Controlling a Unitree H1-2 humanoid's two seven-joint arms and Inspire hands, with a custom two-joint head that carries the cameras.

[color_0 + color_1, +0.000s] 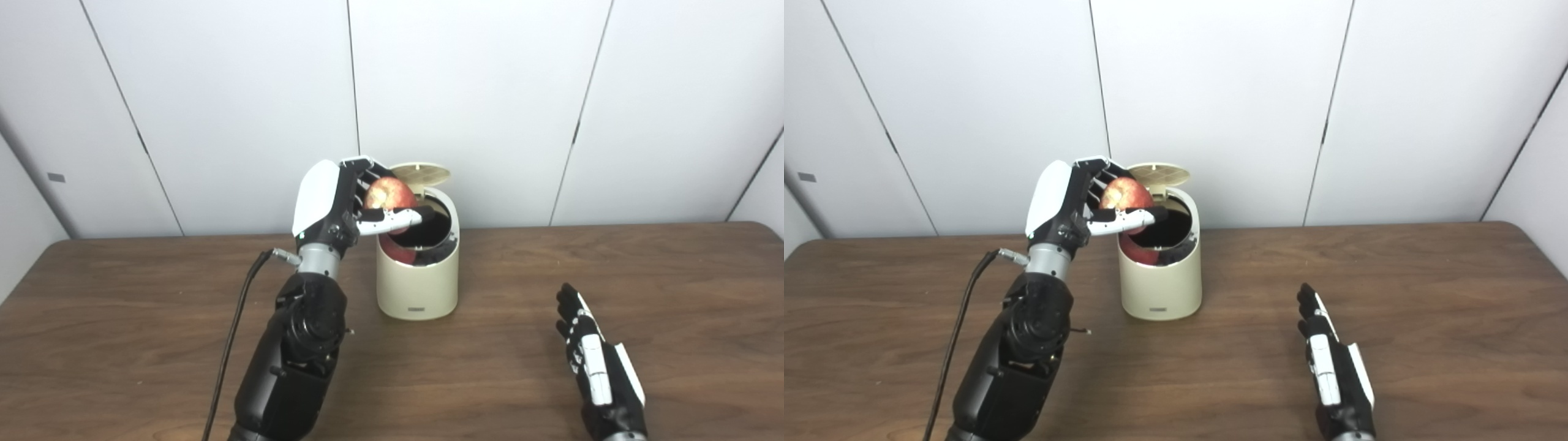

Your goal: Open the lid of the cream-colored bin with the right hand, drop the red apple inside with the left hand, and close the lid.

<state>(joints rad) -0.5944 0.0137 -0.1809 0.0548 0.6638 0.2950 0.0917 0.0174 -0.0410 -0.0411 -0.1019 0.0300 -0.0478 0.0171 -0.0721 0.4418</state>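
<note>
White wall panels backed the wooden table (551,294) as the left hand (343,205) held the red apple (389,196) over the open cream-colored bin (418,282), its lid (420,173) raised just beyond, while the right hand (597,367) rested empty, fingers loosely extended.
</note>
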